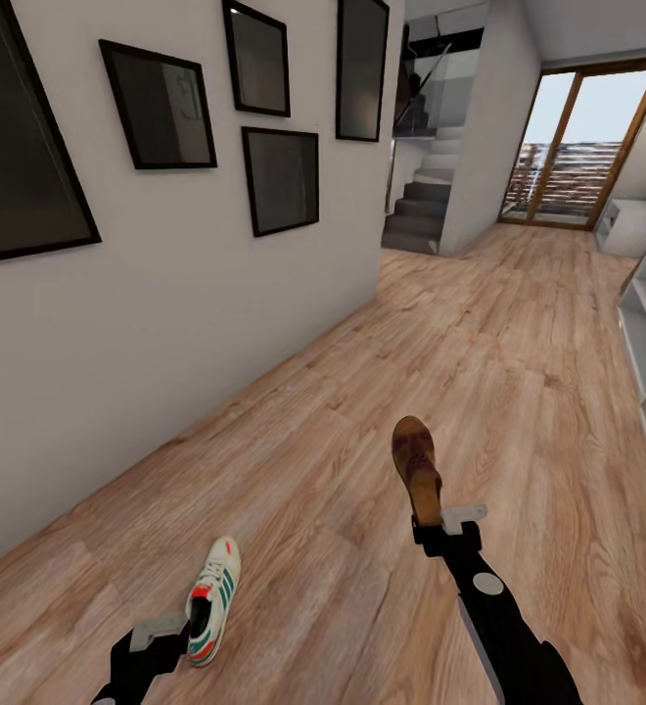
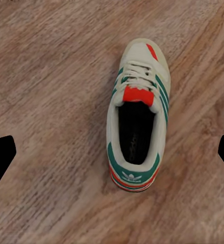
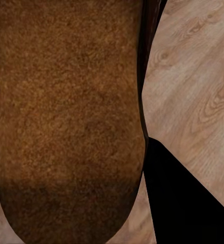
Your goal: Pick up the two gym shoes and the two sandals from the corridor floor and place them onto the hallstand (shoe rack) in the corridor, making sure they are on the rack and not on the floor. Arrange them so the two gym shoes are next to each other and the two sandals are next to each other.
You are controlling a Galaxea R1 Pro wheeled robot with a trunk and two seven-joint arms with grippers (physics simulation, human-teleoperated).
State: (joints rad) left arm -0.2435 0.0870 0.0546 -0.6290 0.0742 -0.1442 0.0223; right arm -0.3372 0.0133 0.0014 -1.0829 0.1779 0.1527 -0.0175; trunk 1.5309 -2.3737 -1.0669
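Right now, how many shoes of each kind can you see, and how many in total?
Sneakers: 1, the sneaker on the floor by the left end effector.
Sandals: 1, the sandal gripped in the right end effector.
Total: 2.

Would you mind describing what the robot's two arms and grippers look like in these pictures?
Both arms are matte black. The right arm is a slim, rounded link bearing a round light-grey disc, and the right gripper has a black base with a pale grey finger piece. The left gripper looks alike: a black body with a light-grey finger plate. In the left wrist view its fingertips appear as plain black wedges.
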